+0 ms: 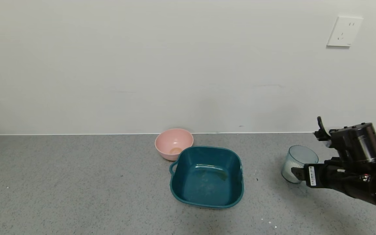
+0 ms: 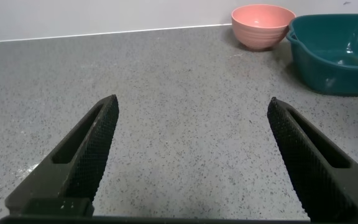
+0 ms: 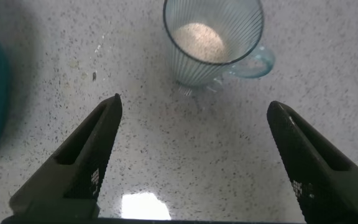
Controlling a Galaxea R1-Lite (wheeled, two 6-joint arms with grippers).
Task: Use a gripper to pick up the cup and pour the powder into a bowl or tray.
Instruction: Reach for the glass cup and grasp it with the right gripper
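1. Cup (image 3: 213, 40) stands upright on the counter (image 1: 77, 182) just ahead of the right gripper (image 3: 194, 158), whose fingers (image 3: 86, 155) are spread wide and hold nothing; the cup is beyond the tips, not yet between them
2. Powder (image 3: 197, 38) lies in a small heap at the bottom of the cup, so I'd judge the step in hand to be the approach and grasp, which should stay level to keep it from spilling
3. From the gripper, the handle (image 3: 257, 62) sticks out to one side of the cup, so I'd centre on the ribbed body and let one finger pass between body and handle or clear of it
4. Go forward until the body sits well between the fingers, then close gently; thin plastic looks likely to flex or slip
5. Basin (image 1: 207, 176) is well off to the gripper's left, with the pink bowl (image 1: 174, 143) touching or just behind it; lift above the rim before crossing, and tip only once over its middle
6. Left gripper (image 2: 194, 155) is also open, parked over bare counter, far from the cup
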